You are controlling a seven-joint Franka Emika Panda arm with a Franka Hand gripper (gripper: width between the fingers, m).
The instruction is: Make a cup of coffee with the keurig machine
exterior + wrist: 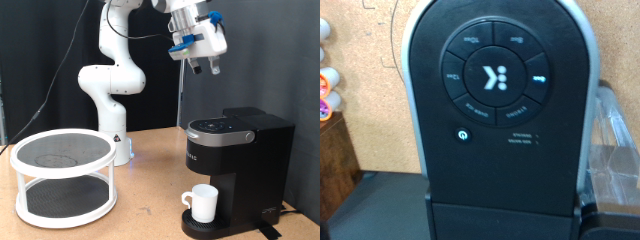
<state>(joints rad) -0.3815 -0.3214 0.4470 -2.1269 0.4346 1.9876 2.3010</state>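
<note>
We see the claw (pixel 205 68) hanging high over the keurig (pixel 238 165), clear of the lid, nothing between its fingers; they sit wide open. Keurig stands near the desk's (pixel 150 205) right edge. Cup (pixel 203 203) sits upright on the drip base, under the spout. Wrist view looks straight down on the button panel (pixel 498 77), power light (pixel 464 133) lit. White mesh stand (pixel 63 177) at the desk's left edge.
</note>
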